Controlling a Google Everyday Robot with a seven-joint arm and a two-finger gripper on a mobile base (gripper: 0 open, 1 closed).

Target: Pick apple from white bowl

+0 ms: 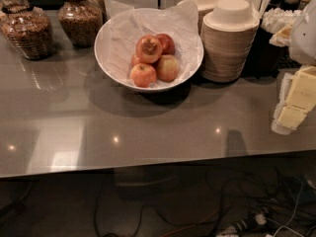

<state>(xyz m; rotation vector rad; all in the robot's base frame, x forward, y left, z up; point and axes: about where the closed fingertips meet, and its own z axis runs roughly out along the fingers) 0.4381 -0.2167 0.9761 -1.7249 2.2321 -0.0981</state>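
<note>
Red-yellow apples are sitting heaped in the white bowl near the far edge of the bench, so the gripper, hanging at the right edge, open or closed I cannot tell, is best descending from above onto the topmost one.

Red-and-yellow apples heaped in a wide white bowl on the bench.
The bowl is round and glossy, lined with crinkled white paper that rises above its far rim, and it stands upright towards the back of the bench, left of centre. About five apples sit touching one another in the middle of it. The topmost apple rests on the others with its dark stem hollow facing up. Two paler, yellower ones lie at the front, and one is mostly hidden at the left. The end effector hangs at the right edge, well apart from the bowl.
</note>
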